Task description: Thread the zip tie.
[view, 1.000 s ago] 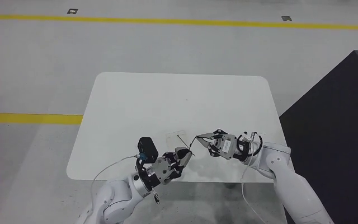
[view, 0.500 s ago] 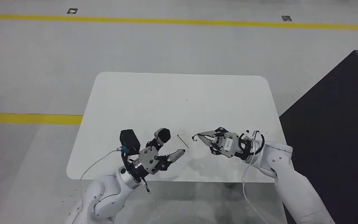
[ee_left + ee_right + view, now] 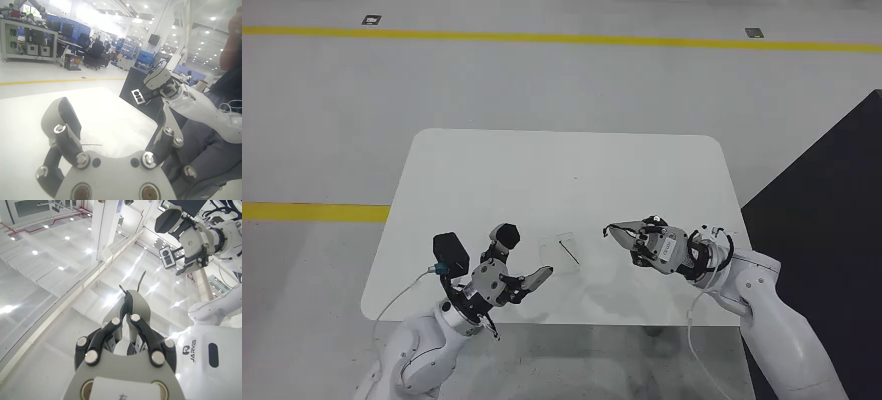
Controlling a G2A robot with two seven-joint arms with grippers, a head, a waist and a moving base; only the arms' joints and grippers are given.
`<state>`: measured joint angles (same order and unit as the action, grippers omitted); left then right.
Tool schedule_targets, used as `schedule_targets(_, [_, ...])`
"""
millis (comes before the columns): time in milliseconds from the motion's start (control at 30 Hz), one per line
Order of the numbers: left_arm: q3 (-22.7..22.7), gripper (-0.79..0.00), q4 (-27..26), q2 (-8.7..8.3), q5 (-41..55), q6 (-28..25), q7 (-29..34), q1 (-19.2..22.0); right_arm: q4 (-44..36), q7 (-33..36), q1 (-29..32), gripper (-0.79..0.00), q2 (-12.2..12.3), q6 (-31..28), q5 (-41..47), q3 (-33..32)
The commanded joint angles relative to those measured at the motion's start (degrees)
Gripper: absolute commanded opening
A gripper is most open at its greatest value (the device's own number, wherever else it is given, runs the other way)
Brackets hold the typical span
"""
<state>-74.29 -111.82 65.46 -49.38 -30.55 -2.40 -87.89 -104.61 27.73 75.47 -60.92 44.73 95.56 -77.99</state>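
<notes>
A thin black zip tie (image 3: 140, 282) sticks out from between the fingertips of my right gripper (image 3: 129, 294), which is shut on it. In the top view the right gripper (image 3: 612, 232) hangs over the table's front right part. A second thin black strip (image 3: 568, 250) lies flat on the white table (image 3: 542, 170), between the two arms; it also shows in the left wrist view (image 3: 92, 145). My left gripper (image 3: 522, 257) stands open to the left of that strip, with nothing between its fingers (image 3: 65, 111). The right wrist view shows the left gripper (image 3: 171, 247) facing it, well apart.
A dark panel (image 3: 832, 200) stands along the table's right side. The table's front edge (image 3: 572, 322) runs just below both grippers. Behind the grippers the tabletop is bare white.
The left gripper has opened and drawn back to the left, away from the right gripper. The right gripper has shifted slightly right, still holding the zip tie.
</notes>
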Motion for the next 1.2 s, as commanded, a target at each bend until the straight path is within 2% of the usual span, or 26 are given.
schedule_targets(0, [0.0,0.000,0.0,0.00,0.1,0.0,0.1,0.0,0.0,0.0,0.0,-0.785,0.0,0.0,0.0,0.0])
schedule_targets(167, [0.0,0.000,0.0,0.00,0.1,0.0,0.1,0.0,1.7,-3.7,-0.3,-0.785,0.2,-0.6,1.3,-3.2])
schedule_targets(333, [-0.8,0.000,-1.1,0.00,-0.7,1.6,0.3,0.2,5.2,-14.1,-4.5,-0.785,0.3,1.7,3.8,-3.4])
schedule_targets(467, [-2.6,0.000,-2.1,0.03,0.4,2.8,-2.0,-0.3,9.6,-22.2,-9.8,-0.785,-0.3,1.3,2.3,0.9])
schedule_targets(600, [-3.3,0.000,-3.2,-0.10,-1.2,2.5,-1.6,-1.5,14.8,-26.8,-15.8,-0.785,-1.5,1.5,1.6,7.5])
schedule_targets(867, [-3.3,0.000,-3.2,-0.10,-1.2,2.5,-1.6,-1.5,20.1,-30.3,-20.7,-0.785,-4.0,0.2,-3.7,19.2])
schedule_targets(1000, [-3.3,0.000,-3.2,-0.10,-1.2,2.5,-1.6,-1.5,22.9,-31.9,-22.1,-0.785,-5.0,-0.9,-6.2,23.0])
schedule_targets(1167, [-3.3,0.000,-3.2,-0.10,-1.2,2.5,-1.6,-1.5,25.3,-31.4,-22.8,-0.785,-5.9,-1.2,-6.0,24.7])
